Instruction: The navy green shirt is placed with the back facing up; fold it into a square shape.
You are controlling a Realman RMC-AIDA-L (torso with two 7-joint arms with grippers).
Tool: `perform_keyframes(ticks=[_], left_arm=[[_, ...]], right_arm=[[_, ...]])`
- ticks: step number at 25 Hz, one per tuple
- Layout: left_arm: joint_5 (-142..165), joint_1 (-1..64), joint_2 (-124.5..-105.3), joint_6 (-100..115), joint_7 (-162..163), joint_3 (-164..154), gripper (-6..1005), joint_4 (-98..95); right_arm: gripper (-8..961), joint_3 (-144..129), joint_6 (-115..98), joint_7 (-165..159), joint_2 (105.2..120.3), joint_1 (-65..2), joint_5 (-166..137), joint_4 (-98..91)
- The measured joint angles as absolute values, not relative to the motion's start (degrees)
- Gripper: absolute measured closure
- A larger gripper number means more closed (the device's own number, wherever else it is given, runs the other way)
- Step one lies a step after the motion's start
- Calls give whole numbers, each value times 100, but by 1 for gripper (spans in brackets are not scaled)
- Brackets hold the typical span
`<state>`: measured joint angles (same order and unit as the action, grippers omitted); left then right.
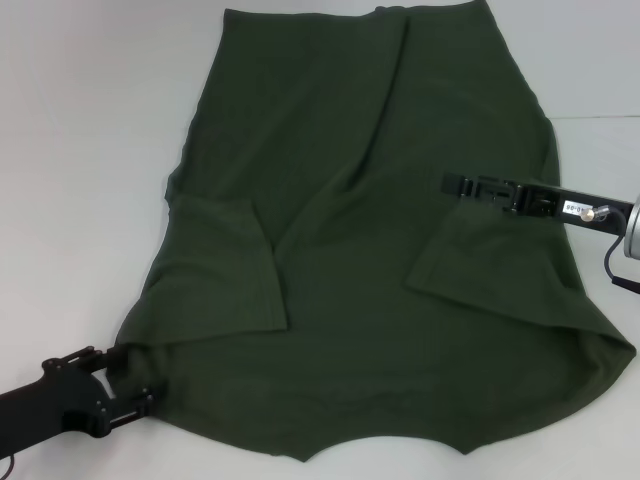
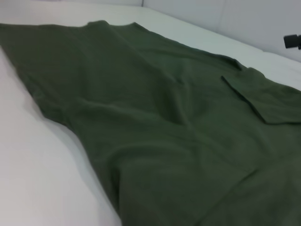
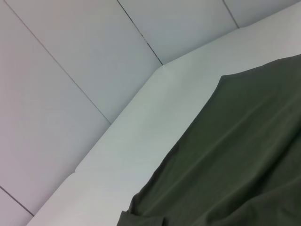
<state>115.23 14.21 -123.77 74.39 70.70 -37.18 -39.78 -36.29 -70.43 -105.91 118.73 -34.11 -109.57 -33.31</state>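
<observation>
The navy green shirt [image 1: 350, 250] lies spread on the white table [image 1: 80, 150], with both sleeves folded inward: one flap on the left [image 1: 230, 265], one on the right [image 1: 490, 260]. My left gripper [image 1: 118, 378] is at the shirt's near left corner, open, with the cloth's edge between its fingers. My right gripper [image 1: 447, 184] hovers over the shirt's right side, just above the right sleeve flap. The left wrist view looks across the shirt [image 2: 164, 132] to a folded sleeve [image 2: 268, 99] and the far right gripper [image 2: 292, 41]. The right wrist view shows the shirt's edge [image 3: 244, 155].
White table surface shows to the left of the shirt and at the far right [image 1: 600, 90]. A pale panelled wall [image 3: 70, 70] rises behind the table's far edge. The shirt's near edge reaches almost to the front edge of the head view.
</observation>
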Motion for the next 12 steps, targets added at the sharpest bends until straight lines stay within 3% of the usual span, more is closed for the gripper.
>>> perform_keyframes(ticks=[12], left_arm=[[11588,1525,-12381,7633,7170,-3753,242,-4031]], right_arm=[[66,-3630,-7047,-10587,11856,-3378,-10882,-3336]])
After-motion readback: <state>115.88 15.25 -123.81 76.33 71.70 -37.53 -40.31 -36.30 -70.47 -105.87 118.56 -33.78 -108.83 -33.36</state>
